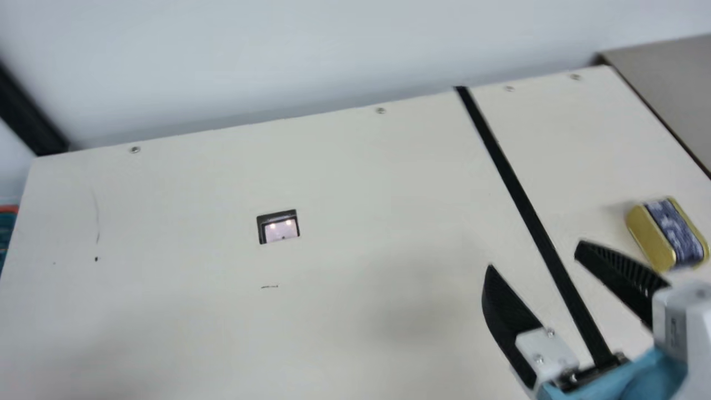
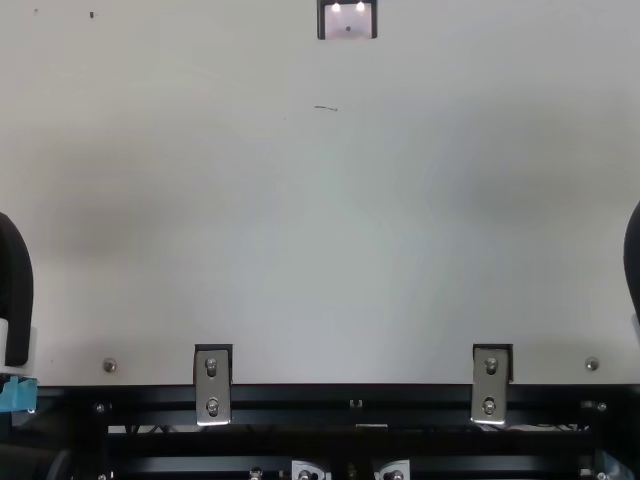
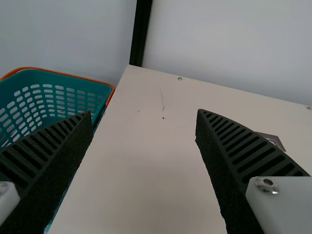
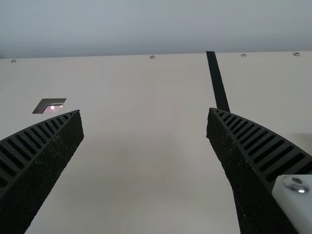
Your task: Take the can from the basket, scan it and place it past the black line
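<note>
1. In the main view, the can [image 1: 661,236] is lying at the right side of the frame, past the black line [image 1: 515,189].
2. The cream table [image 1: 355,161] is stretching widely between the scanner window [image 1: 280,229], left of centre, and this line; its far edge is rising toward upper right.
3. At lower right, the right gripper [image 1: 534,256] is hanging with fingers well spread.
4. The top view's left edge is cutting the left gripper [image 2: 16,290]; its wrist view is showing the fingers spread also.
5. The main view's left edge is cutting the basket [image 1: 6,230].
6. The can's blue-and-white label is appearing too blurred for reading.
</note>
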You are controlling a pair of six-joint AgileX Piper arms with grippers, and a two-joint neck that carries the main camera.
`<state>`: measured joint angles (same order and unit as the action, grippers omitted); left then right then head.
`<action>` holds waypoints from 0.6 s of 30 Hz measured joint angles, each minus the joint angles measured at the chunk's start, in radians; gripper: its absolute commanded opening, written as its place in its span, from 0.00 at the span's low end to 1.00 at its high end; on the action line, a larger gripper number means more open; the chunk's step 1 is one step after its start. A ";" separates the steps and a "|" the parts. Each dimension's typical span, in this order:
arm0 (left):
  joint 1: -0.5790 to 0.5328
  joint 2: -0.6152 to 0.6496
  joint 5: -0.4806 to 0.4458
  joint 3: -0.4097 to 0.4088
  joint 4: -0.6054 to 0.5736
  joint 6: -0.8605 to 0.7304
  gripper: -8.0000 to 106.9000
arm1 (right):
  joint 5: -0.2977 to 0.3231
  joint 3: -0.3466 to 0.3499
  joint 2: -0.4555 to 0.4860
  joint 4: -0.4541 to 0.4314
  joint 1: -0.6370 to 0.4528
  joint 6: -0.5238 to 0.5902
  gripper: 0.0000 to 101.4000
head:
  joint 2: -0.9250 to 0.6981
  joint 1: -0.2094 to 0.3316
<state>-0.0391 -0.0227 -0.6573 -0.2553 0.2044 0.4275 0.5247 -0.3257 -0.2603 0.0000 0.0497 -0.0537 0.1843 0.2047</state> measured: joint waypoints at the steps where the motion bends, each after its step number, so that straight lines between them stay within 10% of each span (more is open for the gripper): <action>1: 0.000 0.000 0.000 0.000 0.000 0.000 0.85 | 0.000 0.000 0.000 0.000 0.000 0.000 1.00 | -0.015 0.000; 18: 0.000 0.000 0.000 0.000 0.000 0.000 0.85 | 0.000 0.000 0.000 0.000 0.000 0.000 1.00 | -0.169 0.020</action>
<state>-0.0391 -0.0227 -0.6573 -0.2553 0.2044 0.4275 0.5247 -0.3257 -0.2603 0.0000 0.0497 -0.0537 0.0154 0.2252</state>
